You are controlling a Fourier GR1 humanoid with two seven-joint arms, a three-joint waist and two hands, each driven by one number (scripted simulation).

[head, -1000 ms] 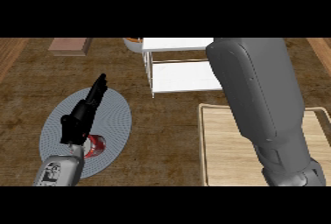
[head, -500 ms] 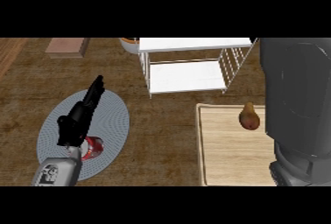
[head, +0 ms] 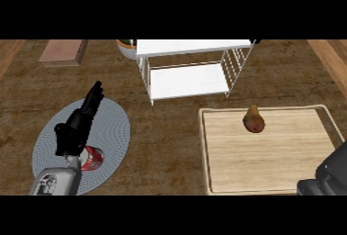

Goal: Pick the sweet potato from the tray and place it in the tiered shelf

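Pulled back to five o'clock, the right arm now leaves the sweet potato (head: 254,120) bare on the wooden tray (head: 271,156); its fingers are hidden. At twelve o'clock stands the tiered shelf (head: 190,69). Left hand (head: 80,121) rests straight-fingered over the grey mat (head: 115,133) on the wood-grain table (head: 166,137).

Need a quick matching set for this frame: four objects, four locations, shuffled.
1. sweet potato
2. red can
3. tiered shelf
4. wooden block

A. far left corner of the counter
B. on the grey oval mat, beside the left forearm
C. on the wooden tray, near its far edge
D. far centre, white, beyond the tray

Pairs: 1-C, 2-B, 3-D, 4-A
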